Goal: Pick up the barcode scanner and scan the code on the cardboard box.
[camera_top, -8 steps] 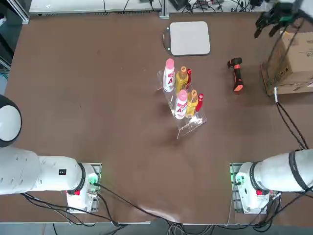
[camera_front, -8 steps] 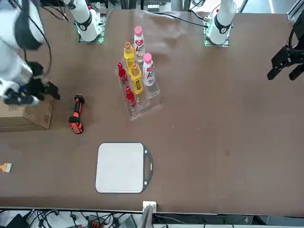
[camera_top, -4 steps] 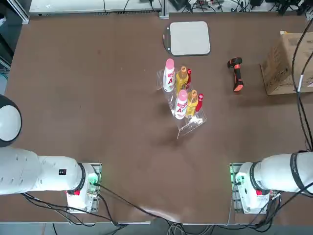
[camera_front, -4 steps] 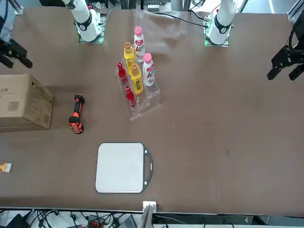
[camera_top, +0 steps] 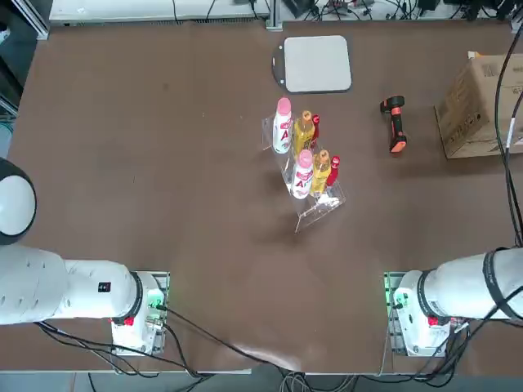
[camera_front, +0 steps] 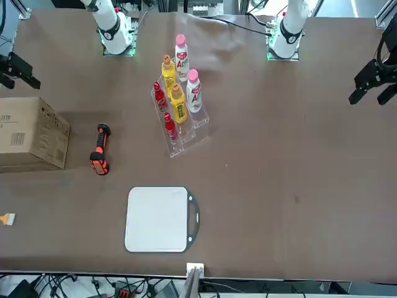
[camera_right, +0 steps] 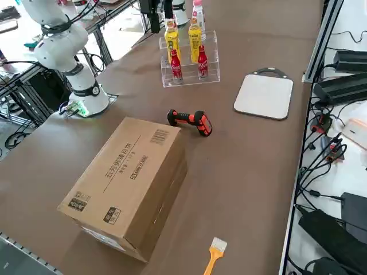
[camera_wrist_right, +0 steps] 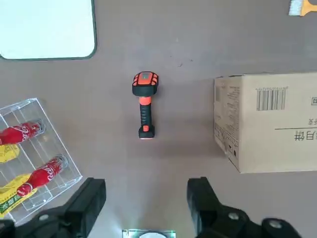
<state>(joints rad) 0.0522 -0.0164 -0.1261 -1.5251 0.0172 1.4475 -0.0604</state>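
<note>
The barcode scanner point(camera_top: 395, 124) lies flat on the brown table, black with an orange-red handle, also shown in the right side view point(camera_right: 190, 121) and the front view point(camera_front: 99, 149). The cardboard box point(camera_top: 482, 106) stands just beside it at the table's right edge, with a barcode label on its upper face point(camera_wrist_right: 270, 99). My right gripper point(camera_wrist_right: 146, 196) hangs open and empty high over the table, with the scanner point(camera_wrist_right: 144, 104) and box below its fingers point(camera_wrist_right: 203, 198). In the front view the gripper point(camera_front: 17, 71) sits at the picture's left edge, beyond the box point(camera_front: 34, 133).
A clear rack of red-capped, yellow and white bottles point(camera_top: 304, 159) stands mid-table. A flat grey pad point(camera_top: 317, 63) lies at the far side. A small brush point(camera_right: 213, 255) lies near the box. Cables point(camera_top: 502, 122) hang over the box.
My right gripper has lifted away from over the box towards the robot's side, uncovering the box; it has barely moved in the last half second. Scanner and box have not moved.
</note>
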